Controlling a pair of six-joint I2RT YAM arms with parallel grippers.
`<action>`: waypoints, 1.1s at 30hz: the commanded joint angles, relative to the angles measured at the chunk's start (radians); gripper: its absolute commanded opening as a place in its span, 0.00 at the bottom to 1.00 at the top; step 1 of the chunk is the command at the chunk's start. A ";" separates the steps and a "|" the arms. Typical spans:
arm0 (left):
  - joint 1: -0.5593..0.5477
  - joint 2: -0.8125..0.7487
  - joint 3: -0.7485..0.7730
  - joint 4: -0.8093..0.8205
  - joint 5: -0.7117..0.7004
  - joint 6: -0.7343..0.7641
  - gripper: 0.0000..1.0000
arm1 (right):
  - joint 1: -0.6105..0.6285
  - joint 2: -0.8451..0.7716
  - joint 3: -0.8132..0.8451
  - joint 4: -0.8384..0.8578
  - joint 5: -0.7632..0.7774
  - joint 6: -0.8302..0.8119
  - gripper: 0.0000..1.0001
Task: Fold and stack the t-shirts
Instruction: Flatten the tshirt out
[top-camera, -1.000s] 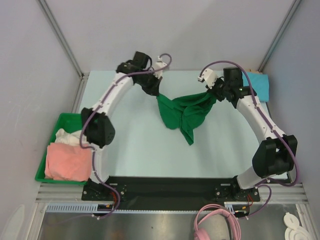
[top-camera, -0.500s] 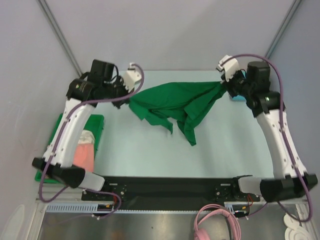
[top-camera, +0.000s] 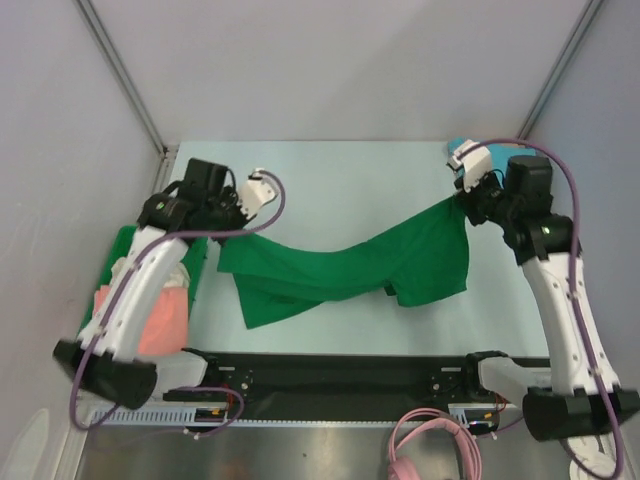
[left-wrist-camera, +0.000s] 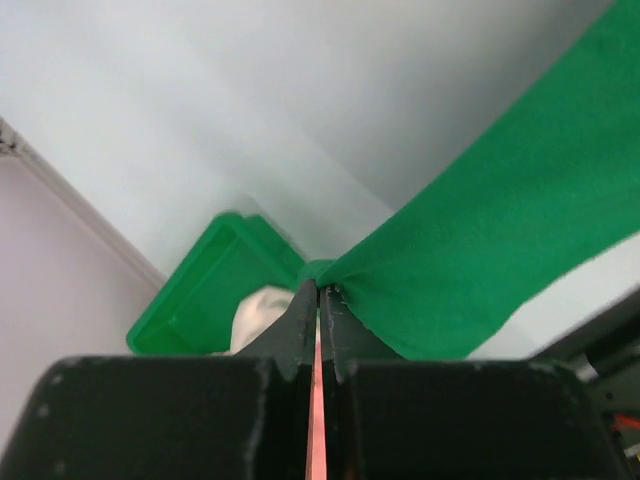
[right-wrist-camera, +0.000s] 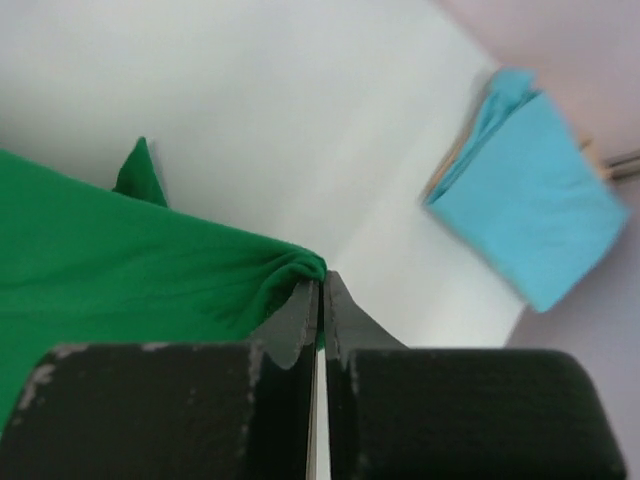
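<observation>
A green t-shirt (top-camera: 350, 268) hangs stretched between my two grippers above the table, sagging in the middle, its lower edge near the front. My left gripper (top-camera: 225, 235) is shut on its left corner; in the left wrist view the cloth (left-wrist-camera: 480, 240) bunches at the gripper (left-wrist-camera: 318, 290). My right gripper (top-camera: 462, 200) is shut on its right corner; in the right wrist view the shirt (right-wrist-camera: 120, 250) bunches at the gripper (right-wrist-camera: 322, 280). A folded light blue t-shirt (right-wrist-camera: 530, 205) lies at the back right, mostly hidden behind my right arm in the top view.
A green bin (top-camera: 125, 245) at the left holds a pink shirt (top-camera: 160, 320) and a white one (left-wrist-camera: 262, 310). A black rail (top-camera: 340, 372) runs along the table's near edge. Grey walls and metal posts enclose the table (top-camera: 350, 190).
Both grippers have moved toward the near edge, carrying the green shirt. It has spread out from a bunched hang into a wide sagging span between them.
</observation>
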 joint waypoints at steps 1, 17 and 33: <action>0.057 0.194 -0.006 0.229 -0.006 -0.030 0.00 | -0.044 0.167 -0.045 0.173 -0.063 0.084 0.00; 0.153 0.598 0.250 0.209 0.132 -0.277 0.61 | -0.086 0.646 0.136 0.303 -0.061 0.150 0.01; 0.289 0.702 0.116 0.152 0.319 -0.288 0.49 | -0.073 0.586 0.087 0.233 -0.095 0.106 0.00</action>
